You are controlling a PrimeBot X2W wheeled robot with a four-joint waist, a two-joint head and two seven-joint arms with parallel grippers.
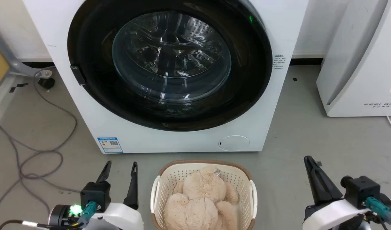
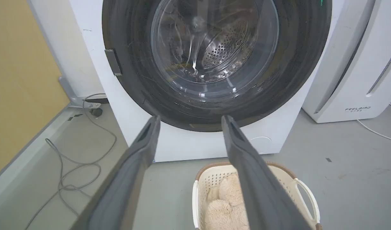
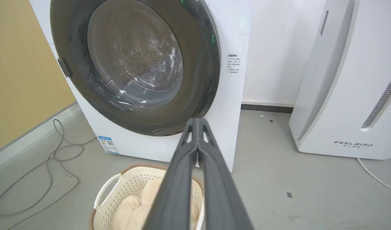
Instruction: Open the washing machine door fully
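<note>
Presently catalogued:

- **Washing machine door** (image 1: 170, 64): far centre, lying shut against the front of the washing machine (image 1: 182, 142).
- **Left hand** (image 1: 121, 163): near left, fingers spread wide, holding nothing.
- **Right hand** (image 1: 308, 159): near right, fingers pressed together, empty.
- **Basket** (image 1: 159, 182): on the floor between the hands, near the machine, holding a plush toy (image 1: 203, 191).
- **Step:** the approach; both hands are well apart from the door.
- **Next:** likely a reach to the small tab (image 1: 78, 75) on the door's left edge, then an outward pull clear of the basket.
</note>
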